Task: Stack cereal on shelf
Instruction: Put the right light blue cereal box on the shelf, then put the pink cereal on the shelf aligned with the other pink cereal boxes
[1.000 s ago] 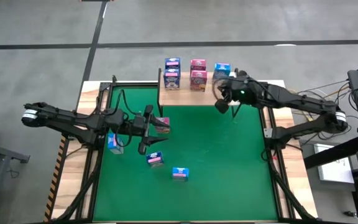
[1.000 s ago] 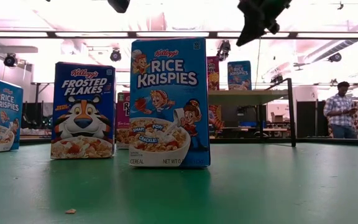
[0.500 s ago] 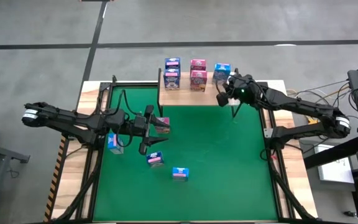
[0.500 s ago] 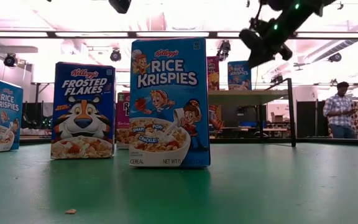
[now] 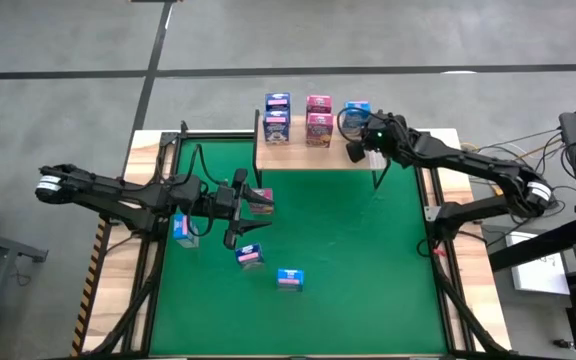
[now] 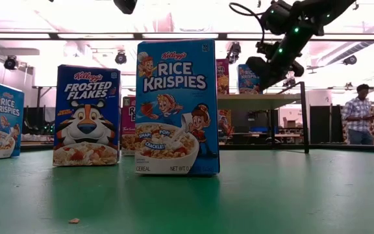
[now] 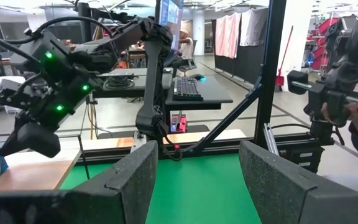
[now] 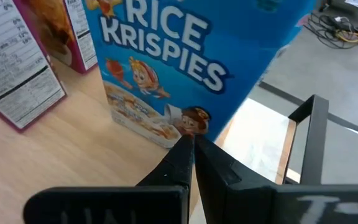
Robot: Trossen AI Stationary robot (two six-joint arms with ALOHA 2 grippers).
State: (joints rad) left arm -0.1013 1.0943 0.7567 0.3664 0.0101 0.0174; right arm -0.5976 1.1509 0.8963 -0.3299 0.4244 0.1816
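Note:
The shelf (image 5: 303, 158) stands at the table's far edge. It carries a dark blue stack (image 5: 277, 116), a pink stack (image 5: 318, 118) and a light blue Rice Krispies box (image 5: 356, 110), upright on its base. My right gripper (image 5: 355, 150) is shut, its tips just in front of that box (image 8: 185, 56). My left gripper (image 5: 238, 210) is open and empty, raised over the table's left half. On the green table stand a pink box (image 5: 260, 200), two light blue boxes (image 5: 183, 228) (image 5: 289, 279) and a dark blue box (image 5: 250, 255). My right gripper's shut fingertips (image 8: 191, 142) point at the lower front of the light blue box (image 8: 194, 118), coming slanted down from the table's near side. I cannot tell whether they touch it. The box stands upright on the shelf board (image 8: 73, 149).
In the low view the Rice Krispies box (image 6: 177, 107) and the Frosted Flakes box (image 6: 87, 116) stand close to the camera. Black frame posts (image 5: 181, 135) run along the table's edges. The right half of the green table (image 5: 368, 260) is free. A person (image 6: 357, 114) stands far behind.
My right gripper has moved toward the table's far edge and down, from over the shelf's near edge to the light blue box on the shelf. Its fingers have stayed shut. The left arm has kept still.

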